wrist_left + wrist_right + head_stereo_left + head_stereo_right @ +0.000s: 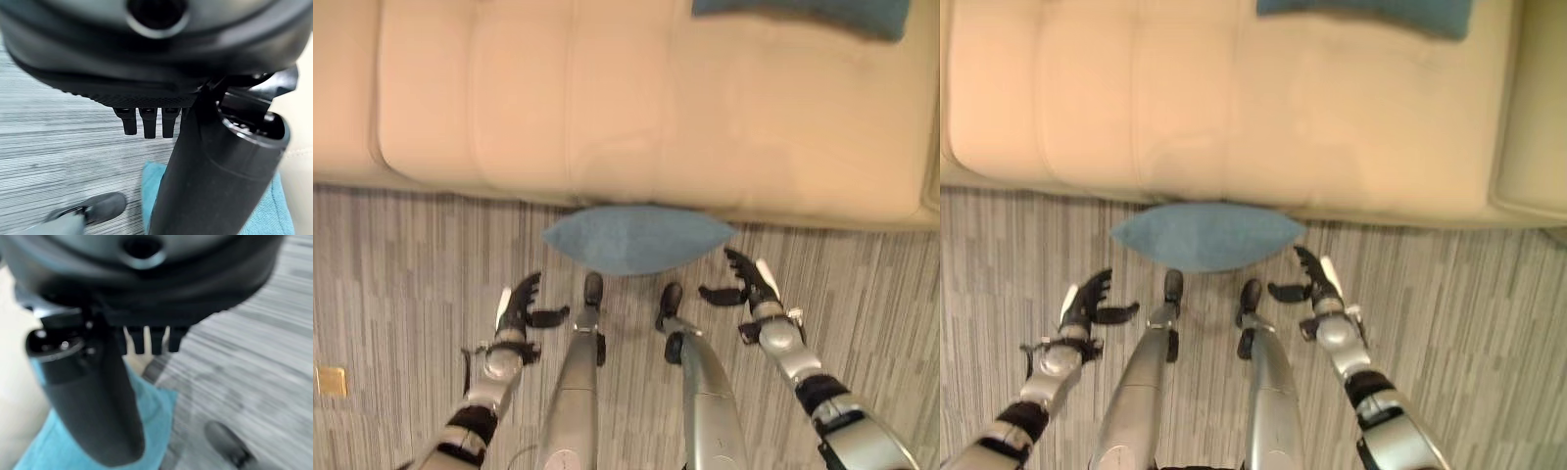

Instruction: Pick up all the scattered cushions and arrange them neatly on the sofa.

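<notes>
Left eye view: each robot hand (519, 305) (748, 284) open, empty.

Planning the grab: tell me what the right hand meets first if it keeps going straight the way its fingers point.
Probably the blue cushion on the floor against the sofa. The right hand, open, points forward and slightly inward toward the cushion's right corner; depth is unclear, so it might slip past to the sofa front.

1. I have both arms reaching forward and low, one on each side.
2. My left hand (517, 305) is empty, with fingers straight and thumb stuck out inward.
3. My right hand (749, 282) mirrors it: fingers extended, thumb out inward, nothing held.
</notes>
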